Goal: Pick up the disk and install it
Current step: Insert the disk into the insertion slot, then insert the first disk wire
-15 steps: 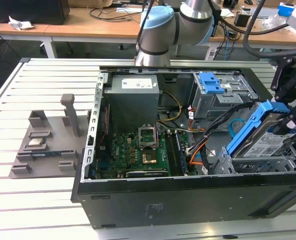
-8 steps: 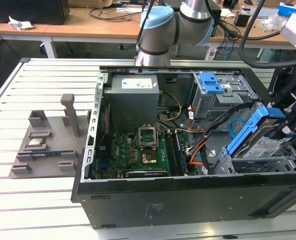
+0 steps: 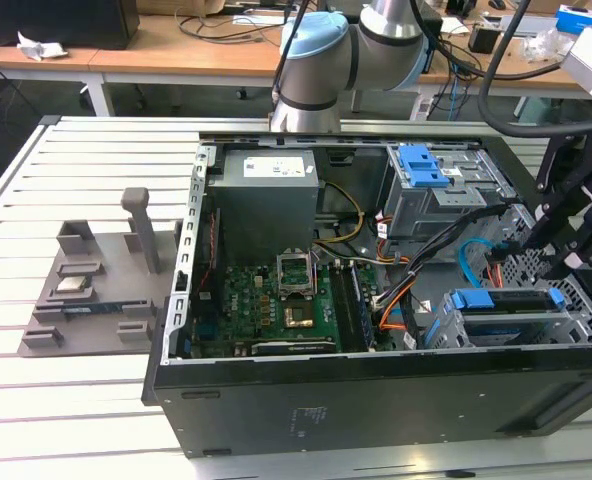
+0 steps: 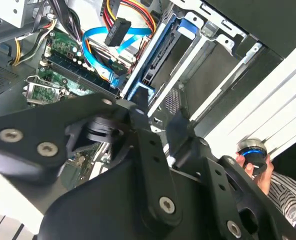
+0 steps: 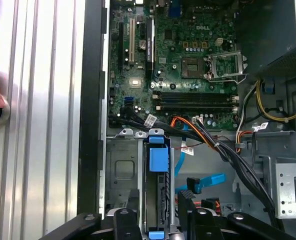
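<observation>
Exterior view, lower right: disk [image 3: 506,300] sits upright in the drive cage [image 3: 576,325] of the open case [image 3: 276,400]. Gripper [image 5: 158,220] is above the disk's blue bracket; jaws released, not clamping.

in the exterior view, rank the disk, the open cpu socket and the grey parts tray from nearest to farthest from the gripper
1. The disk, in its blue bracket, sits upright in the cage at the exterior view's right, just below the gripper.
2. The open CPU socket lies mid-case on the green motherboard.
3. The grey parts tray rests outside the case, at the exterior view's far left.
</observation>
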Controlling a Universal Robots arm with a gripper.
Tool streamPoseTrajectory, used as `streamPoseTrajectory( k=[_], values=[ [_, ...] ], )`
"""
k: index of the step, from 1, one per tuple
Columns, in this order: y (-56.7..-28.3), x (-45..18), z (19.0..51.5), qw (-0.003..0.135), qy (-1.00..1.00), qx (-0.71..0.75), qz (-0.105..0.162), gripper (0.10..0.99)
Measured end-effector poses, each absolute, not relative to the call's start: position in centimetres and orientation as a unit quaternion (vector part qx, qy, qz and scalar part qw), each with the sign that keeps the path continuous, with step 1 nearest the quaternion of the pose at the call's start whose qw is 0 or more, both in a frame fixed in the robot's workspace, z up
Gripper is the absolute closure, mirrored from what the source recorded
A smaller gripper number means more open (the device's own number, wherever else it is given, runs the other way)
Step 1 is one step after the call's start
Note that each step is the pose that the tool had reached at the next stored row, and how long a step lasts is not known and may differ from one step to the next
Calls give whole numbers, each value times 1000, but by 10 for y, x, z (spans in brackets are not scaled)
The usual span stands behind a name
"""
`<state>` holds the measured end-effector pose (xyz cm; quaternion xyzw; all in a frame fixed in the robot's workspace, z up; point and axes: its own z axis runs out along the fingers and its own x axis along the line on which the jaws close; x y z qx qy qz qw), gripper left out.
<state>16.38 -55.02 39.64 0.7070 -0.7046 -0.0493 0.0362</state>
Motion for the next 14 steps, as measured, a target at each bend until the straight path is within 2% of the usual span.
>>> streamPoseTrajectory(
  k=[2, 4, 5, 12, 14],
  values=[
    [-550, 164, 396, 36, -705, 707, -49, 722],
    [-550, 164, 396, 36, -705, 707, -49, 843],
    [-550, 164, 396, 36, -705, 707, -49, 965],
    [-549, 168, 396, 36, -705, 707, -49, 980],
    [-538, 180, 396, 38, -705, 707, -48, 980]
  ],
)
